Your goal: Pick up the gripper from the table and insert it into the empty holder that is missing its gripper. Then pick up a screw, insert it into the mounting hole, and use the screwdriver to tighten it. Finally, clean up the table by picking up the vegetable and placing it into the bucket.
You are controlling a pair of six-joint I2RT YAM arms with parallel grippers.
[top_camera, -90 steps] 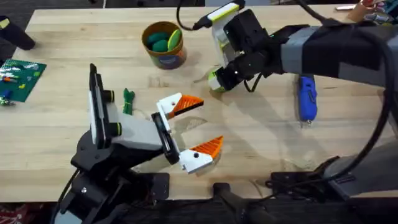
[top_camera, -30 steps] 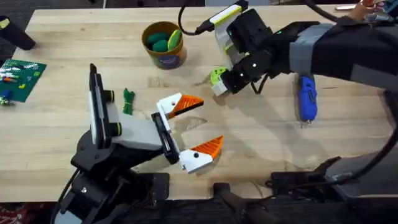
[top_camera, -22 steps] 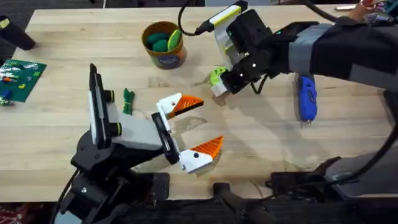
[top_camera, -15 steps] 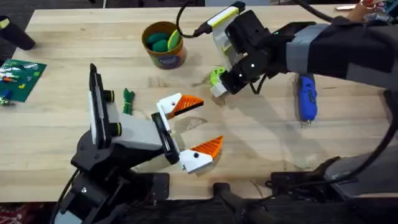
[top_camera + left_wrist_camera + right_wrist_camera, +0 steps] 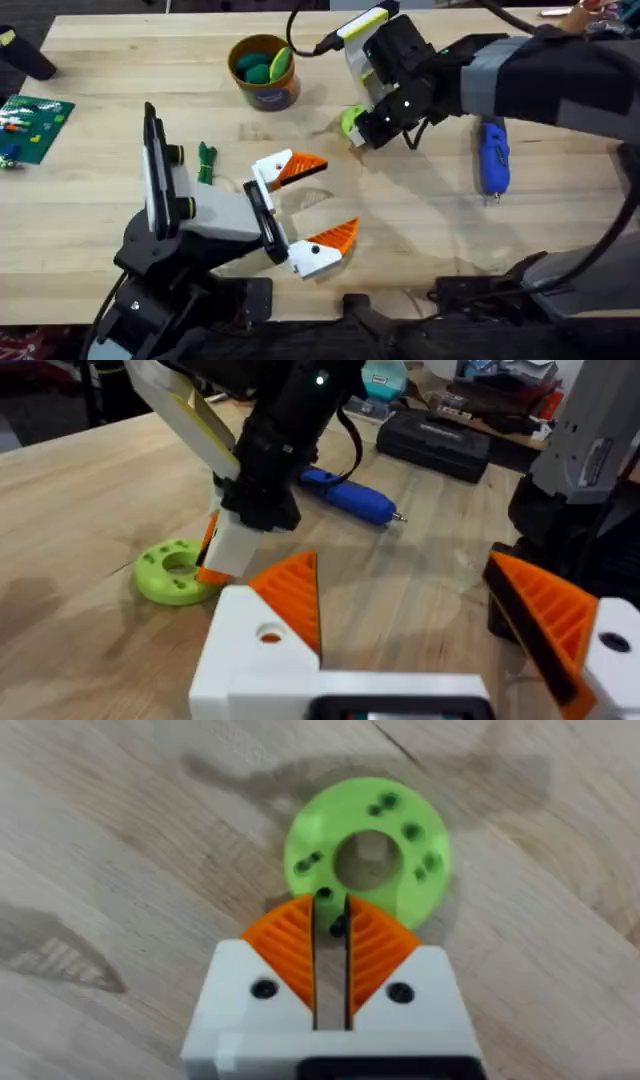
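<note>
Right hand (image 5: 330, 935) is down over a lime-green ring (image 5: 366, 848) lying flat on the bench (image 5: 420, 230), between the bucket (image 5: 264, 72) and the screwdriver (image 5: 494, 156). Its orange pads (image 5: 290, 955) are nearly together with only a thin slit between them, tips at the ring's near rim; whether anything tiny is pinched there I cannot tell. Screw-sized dark holes dot the ring face.

Left hand (image 5: 305, 213) rests apart from this, spread wide and empty, pads (image 5: 290, 595) well separated.

Bucket already holds green items. A small green piece (image 5: 206, 162) lies on the bench beside the left arm.

Handling judgement: the ring looks like rigid, light printed plastic, thin and flat, likely to slide on the smooth wood if pushed sideways. Best taken across the band, one pad in the centre hole. The screwdriver looks stiff and smooth, liable to roll; grip mid-body.
</note>
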